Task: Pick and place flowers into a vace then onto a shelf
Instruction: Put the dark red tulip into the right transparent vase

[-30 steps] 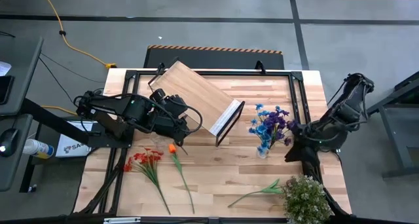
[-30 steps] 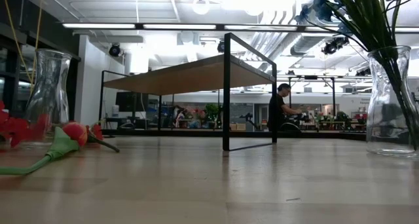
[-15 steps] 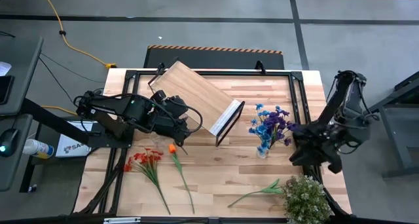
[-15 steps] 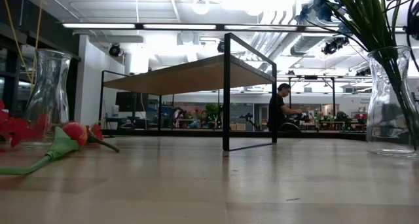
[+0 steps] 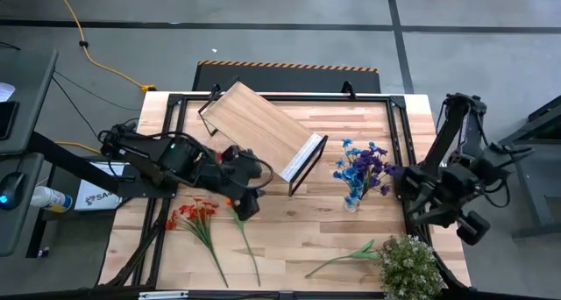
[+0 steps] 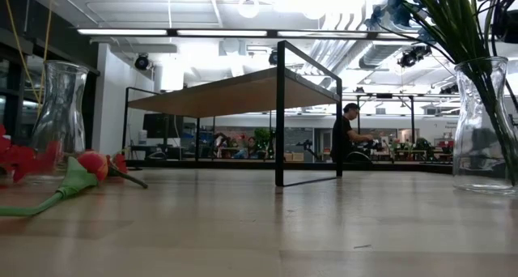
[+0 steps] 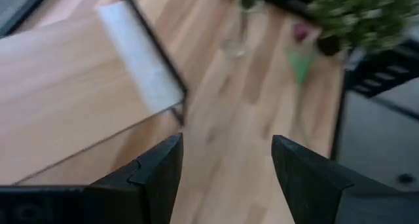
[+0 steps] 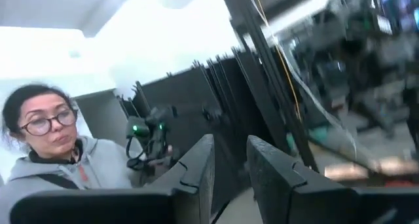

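Left gripper jaws spread open, holding nothing, high above the table, to the right of the orange tulip head. Tulip stem runs toward the table's near edge; red sprays lie just beside it, outboard. Left arm is far nearer. Right gripper hangs off the table edge, jaws slightly parted, empty. Blue and purple blooms already stand in the vase, between both arms. Shelf lies beyond the left jaws.

Grey floor, yellow cable, seemingly bright ceiling lights.
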Tool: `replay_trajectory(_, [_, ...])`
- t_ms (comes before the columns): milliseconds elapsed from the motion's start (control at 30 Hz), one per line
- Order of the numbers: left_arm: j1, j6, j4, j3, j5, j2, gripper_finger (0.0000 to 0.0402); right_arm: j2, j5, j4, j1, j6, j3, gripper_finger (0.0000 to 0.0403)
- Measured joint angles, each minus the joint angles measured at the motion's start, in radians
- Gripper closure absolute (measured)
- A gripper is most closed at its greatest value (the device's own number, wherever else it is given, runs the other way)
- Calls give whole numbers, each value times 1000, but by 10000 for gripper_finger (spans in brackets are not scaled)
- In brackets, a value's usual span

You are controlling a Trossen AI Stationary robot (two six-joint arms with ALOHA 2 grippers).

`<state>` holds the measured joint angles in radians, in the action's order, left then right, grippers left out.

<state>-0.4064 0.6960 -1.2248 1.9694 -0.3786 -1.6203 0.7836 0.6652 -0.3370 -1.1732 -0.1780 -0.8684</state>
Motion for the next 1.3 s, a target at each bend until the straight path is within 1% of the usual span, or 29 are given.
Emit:
replay_trajectory(100, [-35,31,36,0,3,0,135,16,-67,-103,-8,150,0,320])
replay_trajectory(300, [-78,94,119,2,6,-24,135,28,-294,-259,-8,483,0,320])
replay_trajectory(400, [-91,96,166,0,46,-61,135,28,-385,-298,-8,645,0,320])
replay_trajectory(467, [-92,95,205,2,89,-91,135,28,-426,-323,-8,741,0,320])
replay_trajectory(567, [-92,95,221,1,149,-146,135,28,-463,-356,-8,854,0,320])
replay_trajectory(633, [-91,95,232,0,182,-182,135,28,-486,-380,-8,902,0,320])
replay_trajectory(700, [-91,90,248,0,209,-209,135,28,-511,-400,-8,916,0,320])
replay_trajectory(833, [-92,36,319,0,263,-268,135,28,-511,-420,-8,896,0,320])
replay_trajectory(933, [-91,8,391,-1,290,-296,135,28,-463,-433,-8,891,0,320])
replay_trajectory(1000, [-91,-14,412,0,287,-306,135,28,-434,-443,-7,883,0,320])
replay_trajectory(1133, [-91,-40,520,-1,263,-341,135,27,-404,-455,-7,867,0,320])
replay_trajectory(1200, [-91,-45,607,1,270,-360,135,26,-382,-455,-7,867,0,320])
replay_trajectory(1300, [-91,-35,643,1,268,-390,135,26,-363,-456,-7,867,0,320])
